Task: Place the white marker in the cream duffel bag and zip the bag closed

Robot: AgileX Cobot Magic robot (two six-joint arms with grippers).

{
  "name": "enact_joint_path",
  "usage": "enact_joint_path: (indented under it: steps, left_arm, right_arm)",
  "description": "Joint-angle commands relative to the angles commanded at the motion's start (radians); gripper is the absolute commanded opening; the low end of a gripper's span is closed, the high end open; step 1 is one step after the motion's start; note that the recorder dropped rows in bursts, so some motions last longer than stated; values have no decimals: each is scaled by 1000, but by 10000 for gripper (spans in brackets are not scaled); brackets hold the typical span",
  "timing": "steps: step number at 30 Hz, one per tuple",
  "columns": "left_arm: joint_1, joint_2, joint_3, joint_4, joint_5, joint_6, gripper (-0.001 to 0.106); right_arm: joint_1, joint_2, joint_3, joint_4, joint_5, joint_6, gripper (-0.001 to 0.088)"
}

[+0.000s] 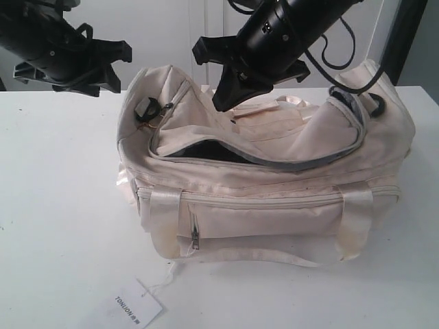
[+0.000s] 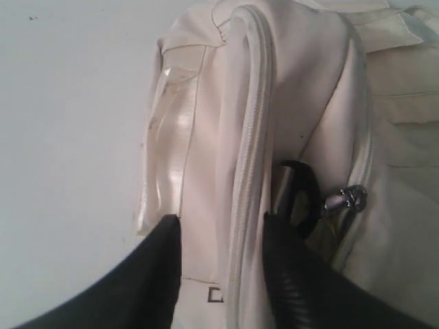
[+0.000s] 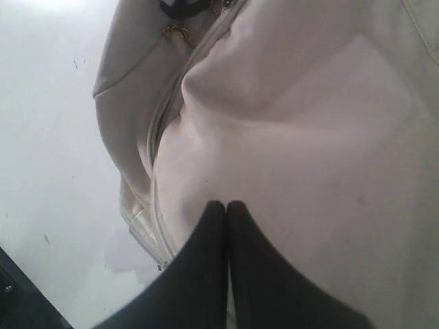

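White desk (image 1: 55,226) and pale wall are seen as the setting. The cream duffel bag (image 1: 274,205) is laid lengthwise on the desk, its curved top flap (image 1: 295,140) left unzipped along the front so that dark lining (image 1: 206,152) is exposed. The white marker cannot be seen in any view. It is judged to be inside the bag already, though this cannot be confirmed, so the step in hand is taken to be the zipping.

The right hand (image 3: 223,205) is pressed fully shut on nothing and is poised just over the flap. The left hand (image 2: 219,221) is held wide near the bag's end, where the metal zip pull (image 2: 351,197) hangs beside a black ring (image 2: 296,188).

For a clean closure, the pull should be pinched squarely, the bag's end steadied by the other hand, and the slider drawn along the curve with the slack fabric kept flat.

The bag is seen to be soft and creased, and is fitted with satin straps (image 1: 164,212) and a front pocket (image 1: 267,223).
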Motion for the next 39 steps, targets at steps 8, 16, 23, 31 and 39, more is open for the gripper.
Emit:
enact_joint_path:
  steps: [8, 16, 23, 31, 39]
  left_arm:
    - [0, 63, 0, -181, -32, 120, 498]
    - [0, 100, 0, -190, -32, 126, 491]
    - [0, 96, 0, -219, -28, 126, 149]
    - [2, 96, 0, -345, -22, 126, 0]
    - [54, 74, 0, -540, 29, 233, 0]
  right_arm:
    - [0, 0, 0, -29, 0, 0, 0]
    - [0, 0, 0, -29, -5, 0, 0]
    - [0, 0, 0, -29, -11, 0, 0]
    - [0, 0, 0, -3, -19, 0, 0]
    - [44, 0, 8, 24, -79, 0, 0]
